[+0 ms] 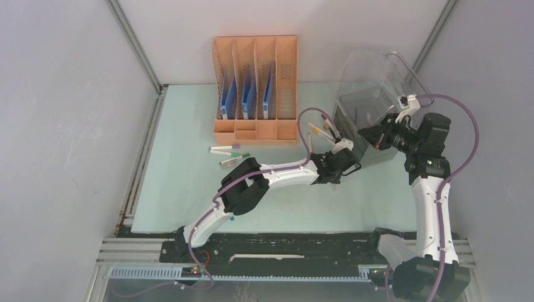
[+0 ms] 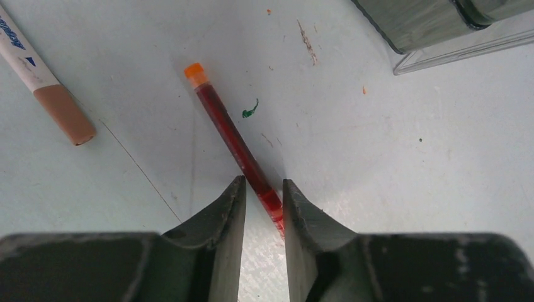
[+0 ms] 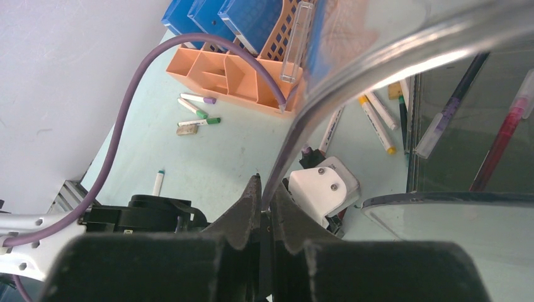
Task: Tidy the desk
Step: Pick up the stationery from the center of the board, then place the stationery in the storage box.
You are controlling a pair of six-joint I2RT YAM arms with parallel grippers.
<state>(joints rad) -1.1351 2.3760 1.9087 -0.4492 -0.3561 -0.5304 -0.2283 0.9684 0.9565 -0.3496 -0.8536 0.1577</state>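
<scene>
On the pale green desk lies a red pen with an orange cap. My left gripper is low over its near end, jaws narrowed around it. The pen touches the right finger and a gap shows at the left one. In the top view the left gripper is beside the clear smoky bin. My right gripper is shut on the bin's curved clear edge, and the bin stands tipped. The top view shows the right gripper at the bin's front.
An orange file rack with blue folders stands at the back. Loose markers lie before it, more lie near the bin, and one brown-capped marker lies left of the red pen. Inside the bin are a red pen and a purple one.
</scene>
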